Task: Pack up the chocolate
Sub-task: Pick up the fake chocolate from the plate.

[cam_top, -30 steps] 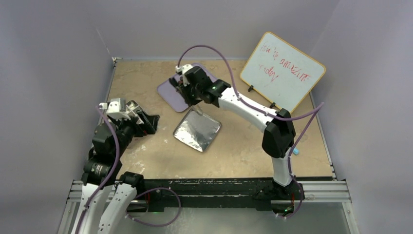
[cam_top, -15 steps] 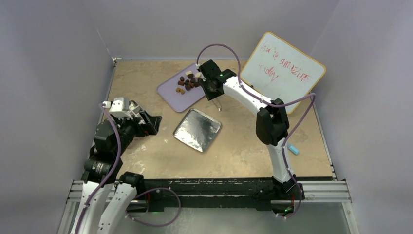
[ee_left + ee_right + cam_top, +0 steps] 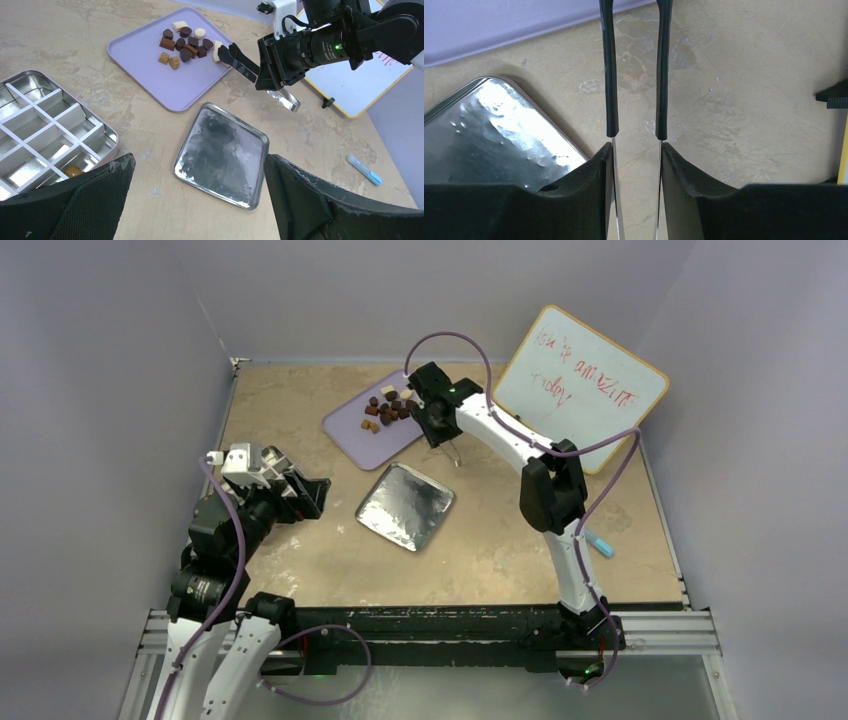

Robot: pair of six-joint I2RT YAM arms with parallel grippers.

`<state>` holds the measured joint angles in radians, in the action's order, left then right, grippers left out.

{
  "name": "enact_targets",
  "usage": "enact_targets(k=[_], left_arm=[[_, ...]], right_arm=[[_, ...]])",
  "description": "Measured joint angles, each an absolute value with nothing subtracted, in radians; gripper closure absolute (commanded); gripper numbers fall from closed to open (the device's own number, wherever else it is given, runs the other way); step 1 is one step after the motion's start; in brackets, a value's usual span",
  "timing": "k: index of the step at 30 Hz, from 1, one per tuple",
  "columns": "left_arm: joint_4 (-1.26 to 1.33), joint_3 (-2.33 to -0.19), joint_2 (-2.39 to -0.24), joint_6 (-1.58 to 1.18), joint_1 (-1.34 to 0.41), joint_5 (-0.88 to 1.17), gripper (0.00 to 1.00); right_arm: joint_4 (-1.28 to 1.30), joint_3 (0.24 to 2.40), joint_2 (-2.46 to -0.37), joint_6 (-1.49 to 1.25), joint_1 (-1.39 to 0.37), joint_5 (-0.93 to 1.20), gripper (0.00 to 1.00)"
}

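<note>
Several dark, caramel and cream pieces of chocolate (image 3: 388, 408) (image 3: 184, 44) lie clustered on the lilac tray (image 3: 345, 428) (image 3: 145, 65). My right gripper (image 3: 436, 422) (image 3: 635, 150) is shut on a pair of metal tongs (image 3: 245, 66) (image 3: 610, 90) with black tips. The tips reach a cream piece (image 3: 217, 50) at the tray's right edge; whether they pinch it I cannot tell. My left gripper (image 3: 303, 495) (image 3: 197, 165) hangs open over the table, nothing in it. A divided silver tin (image 3: 45, 125) sits to its left, one caramel piece (image 3: 73, 170) in a near compartment.
The shiny square lid (image 3: 405, 506) (image 3: 220, 155) (image 3: 489, 135) lies mid-table below the tray. A whiteboard (image 3: 582, 385) leans at the back right. A blue marker (image 3: 600, 543) (image 3: 364, 169) lies near the right edge. Walls close in the table on three sides.
My right arm swung off the tray to its right side, uncovering the chocolate, and has since barely moved. The tongs' arms have spread a little. The left arm shifted slightly.
</note>
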<state>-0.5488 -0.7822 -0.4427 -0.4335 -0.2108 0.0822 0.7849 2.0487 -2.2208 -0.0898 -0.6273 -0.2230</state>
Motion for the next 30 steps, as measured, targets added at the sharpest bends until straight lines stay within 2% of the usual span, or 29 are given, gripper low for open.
enact_targets(k=[19,30], left_arm=[[-0.549,-0.781,-0.436,-0.433,-0.211,0.082,0.00],[-0.549,-0.781,-0.432,-0.433,-0.211,0.079,0.00]], right_arm=[[0.814,2.061,-2.275,-0.067,-0.596,-0.241,0.60],[0.815,2.065,-2.286,-0.058,-0.594,-0.236,0.56]])
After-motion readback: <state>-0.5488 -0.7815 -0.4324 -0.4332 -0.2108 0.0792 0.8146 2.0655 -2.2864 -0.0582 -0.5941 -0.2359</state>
